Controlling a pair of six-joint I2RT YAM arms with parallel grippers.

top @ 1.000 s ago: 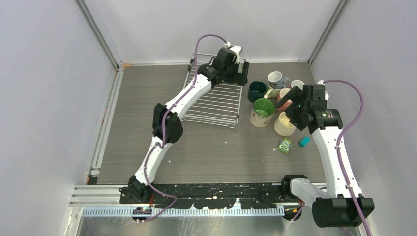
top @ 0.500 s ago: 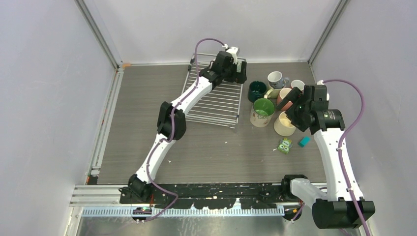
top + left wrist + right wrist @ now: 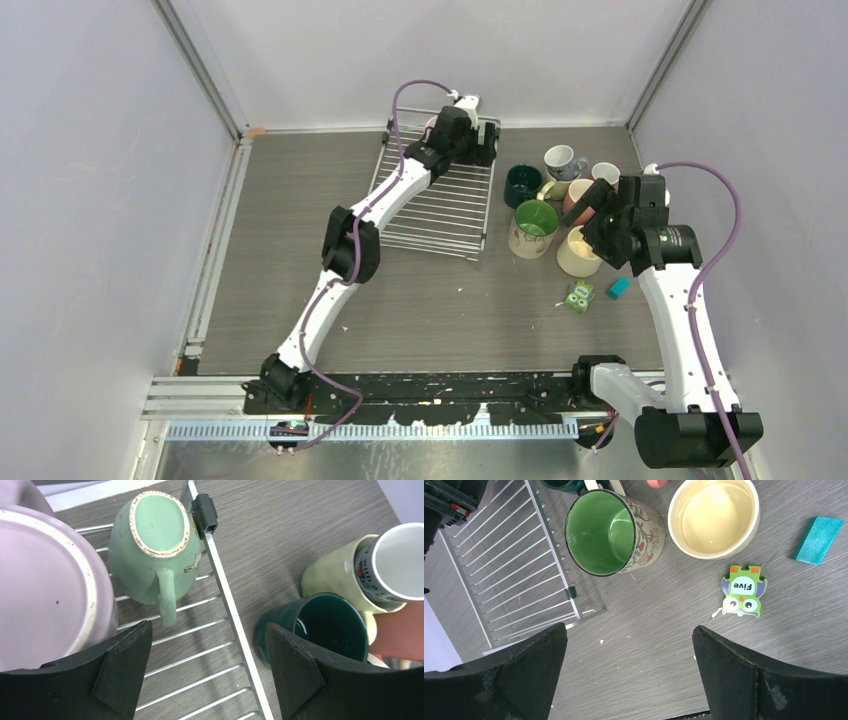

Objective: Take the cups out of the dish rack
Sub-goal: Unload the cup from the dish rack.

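Left gripper (image 3: pixel 207 650) spread wide, empty | hovering above upturned green mug (image 3: pixel 152 550)

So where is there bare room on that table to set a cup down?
Bare table left of the dish rack, and the wide strip between the rack and the arm bases. Crowded: the cups packed right of the rack.

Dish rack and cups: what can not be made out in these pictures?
Top external: the left arm hides the far end of the dish rack and whatever stands there.
Left wrist: the mauve mug is cut off by the left edge; handle unseen.
Right wrist: the salmon cup is only a sliver at the top edge.
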